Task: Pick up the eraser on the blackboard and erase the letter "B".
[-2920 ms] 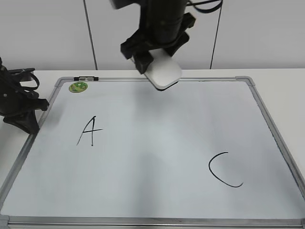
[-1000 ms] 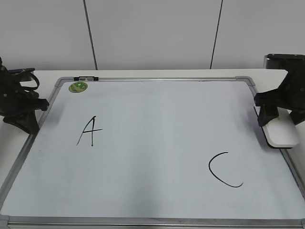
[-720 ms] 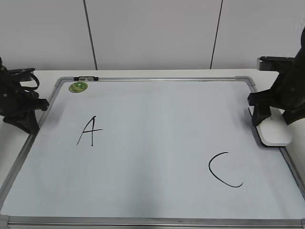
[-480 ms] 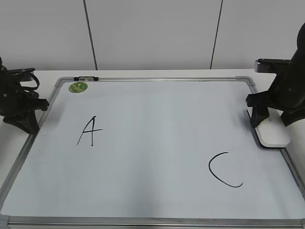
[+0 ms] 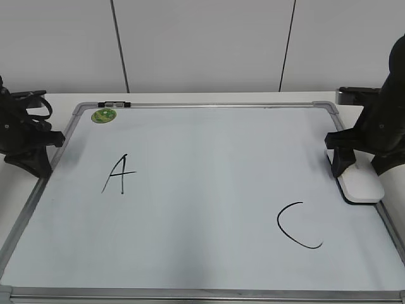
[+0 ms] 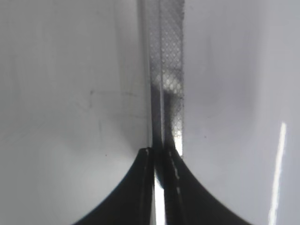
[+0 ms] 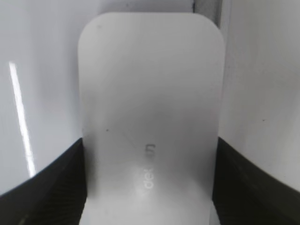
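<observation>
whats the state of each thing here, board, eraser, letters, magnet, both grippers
blackboard: lying flat on the table, mostly clean
eraser: at the board's right edge, between the right gripper's fingers
letter A: unerased
letter C: unerased
letter B: not visible
green magnet: at top left corner
right gripper: shut on eraser
left gripper: shut, empty, over the frame

The right gripper holds the eraser on the blackboard by its right edge.
</observation>
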`<state>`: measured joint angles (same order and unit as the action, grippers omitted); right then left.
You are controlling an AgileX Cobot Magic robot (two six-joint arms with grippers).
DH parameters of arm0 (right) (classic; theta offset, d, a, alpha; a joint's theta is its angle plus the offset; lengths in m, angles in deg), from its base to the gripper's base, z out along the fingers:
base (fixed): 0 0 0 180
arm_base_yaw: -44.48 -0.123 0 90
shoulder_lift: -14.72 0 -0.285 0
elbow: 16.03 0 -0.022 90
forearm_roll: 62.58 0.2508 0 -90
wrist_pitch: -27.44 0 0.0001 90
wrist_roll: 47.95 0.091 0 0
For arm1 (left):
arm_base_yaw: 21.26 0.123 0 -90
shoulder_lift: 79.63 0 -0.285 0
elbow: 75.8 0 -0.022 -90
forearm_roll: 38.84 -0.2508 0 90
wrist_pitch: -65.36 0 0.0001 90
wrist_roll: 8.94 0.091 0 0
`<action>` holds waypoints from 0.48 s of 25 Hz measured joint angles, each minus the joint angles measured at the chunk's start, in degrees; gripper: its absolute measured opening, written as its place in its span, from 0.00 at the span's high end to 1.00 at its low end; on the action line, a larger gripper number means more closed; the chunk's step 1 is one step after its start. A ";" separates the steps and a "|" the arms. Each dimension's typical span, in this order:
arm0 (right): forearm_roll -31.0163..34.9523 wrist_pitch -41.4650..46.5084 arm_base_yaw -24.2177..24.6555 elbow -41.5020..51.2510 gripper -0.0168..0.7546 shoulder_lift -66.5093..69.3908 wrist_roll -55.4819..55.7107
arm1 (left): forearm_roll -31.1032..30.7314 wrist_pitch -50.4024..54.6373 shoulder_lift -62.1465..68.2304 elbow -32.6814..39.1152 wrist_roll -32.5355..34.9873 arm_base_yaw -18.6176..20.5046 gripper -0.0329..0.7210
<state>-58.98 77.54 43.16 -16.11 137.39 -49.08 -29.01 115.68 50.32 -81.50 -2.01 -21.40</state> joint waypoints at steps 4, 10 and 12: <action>0.37 -0.25 0.00 0.00 0.20 0.09 0.00 | 0.00 0.00 0.00 0.00 0.00 0.00 0.94; 1.01 -0.71 0.00 0.00 0.15 -0.15 0.00 | 0.00 0.00 0.00 0.00 0.00 0.00 0.94; 0.88 0.10 0.00 -0.43 0.15 -0.92 0.00 | 0.00 0.00 0.00 0.00 0.00 0.00 0.94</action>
<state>-58.11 77.65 43.16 -16.54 136.48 -49.08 -29.01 115.68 50.32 -81.50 -2.01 -21.40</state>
